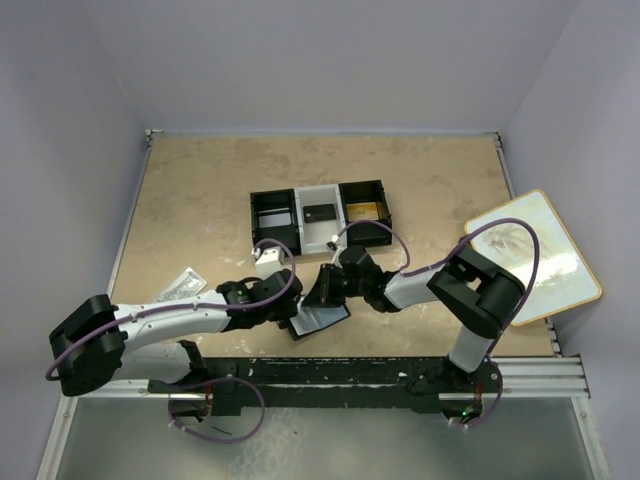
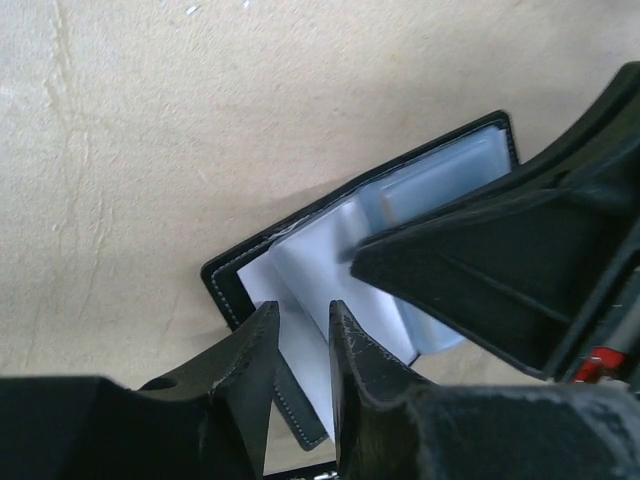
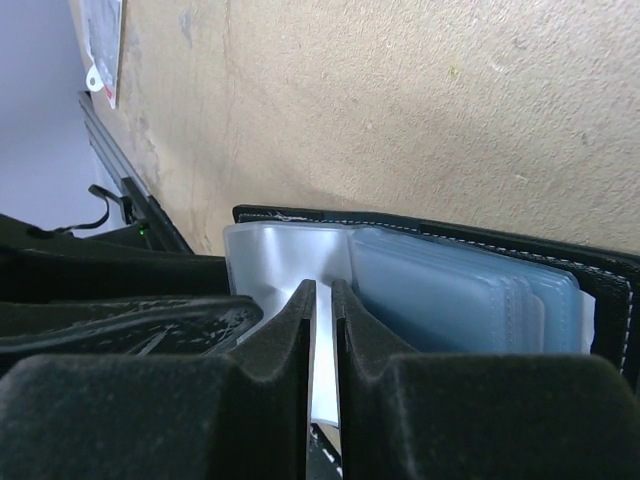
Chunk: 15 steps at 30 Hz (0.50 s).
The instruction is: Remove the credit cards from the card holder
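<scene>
Card holder (image 1: 318, 320) sits open on the table (image 1: 200, 190), near-centre, just ahead of the arm bases, with both arms on it. The pale-blue sleeves are fanned out.

Left gripper (image 2: 303, 325): jaws partly open over the left part of the holder, nothing pinched in the gap.

Right gripper (image 3: 322, 300): jaws down to a thin slit with one clear sleeve leaf between them, the rest of the stack lying to its right. I can't tell if there's a card inside that leaf.

Progress, my read: partly done. A dark card (image 1: 320, 212) lies in the middle compartment of the three-bay tray (image 1: 274, 194) and a gold-tan card (image 1: 364, 210) in the right bay, so at least two look extracted. The sleeves on show look pale and empty, but the stacked ones are opaque enough that leftover cards can't be ruled out. Likely still checking or stripping the remaining leaves.

Surroundings: tan mottled tabletop, a white printed packet (image 1: 180, 285) at front left, a wood-edged board (image 1: 540, 250) overhanging at right, an aluminium rail (image 1: 540, 368) along the near edge, and plain lilac walls (image 1: 300, 60) on three sides.
</scene>
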{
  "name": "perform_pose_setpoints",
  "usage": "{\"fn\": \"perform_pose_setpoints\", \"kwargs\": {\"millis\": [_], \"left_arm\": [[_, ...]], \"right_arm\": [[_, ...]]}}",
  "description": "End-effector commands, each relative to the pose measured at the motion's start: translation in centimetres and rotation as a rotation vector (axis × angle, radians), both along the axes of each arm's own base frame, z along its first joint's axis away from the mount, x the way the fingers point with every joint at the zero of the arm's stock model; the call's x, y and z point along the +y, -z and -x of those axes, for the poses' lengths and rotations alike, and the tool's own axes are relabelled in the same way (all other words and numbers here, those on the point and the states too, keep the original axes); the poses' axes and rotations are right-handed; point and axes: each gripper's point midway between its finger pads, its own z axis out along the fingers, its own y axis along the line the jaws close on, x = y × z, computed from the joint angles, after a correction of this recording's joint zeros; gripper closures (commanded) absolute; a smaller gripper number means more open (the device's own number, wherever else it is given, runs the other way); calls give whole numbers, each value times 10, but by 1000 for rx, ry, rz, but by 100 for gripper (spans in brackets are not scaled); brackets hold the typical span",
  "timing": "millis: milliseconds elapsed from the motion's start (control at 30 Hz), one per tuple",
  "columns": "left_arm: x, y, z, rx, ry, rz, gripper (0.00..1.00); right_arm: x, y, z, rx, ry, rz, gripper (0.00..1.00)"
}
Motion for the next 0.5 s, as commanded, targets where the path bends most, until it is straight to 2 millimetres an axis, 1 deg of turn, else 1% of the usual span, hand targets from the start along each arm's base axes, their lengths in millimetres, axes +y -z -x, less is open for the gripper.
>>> {"fn": "perform_pose_setpoints", "kwargs": {"millis": [0,67,167,233,333,400,467], "left_arm": [[7,14,6,28,0,-13,76],[14,23,11,45,-5,-37,77],[20,34,15,61,-6,-60,78],[20,37,15,65,-5,-61,79],[18,40,14,67,1,-72,79],[18,40,13,68,5,-80,80],[16,40,12,66,9,-83,81]], "right_arm": [[-1,-7,-3,-36,8,5,86],[-4,-10,-5,-48,16,21,85],[-9,-20,-9,-75,38,43,78],[-14,-29,-10,-83,55,63,72],[-30,-32,-19,-106,121,155,64],[-41,-34,-24,-126,161,201,56],[-49,-35,-26,-138,189,226,53]]}}
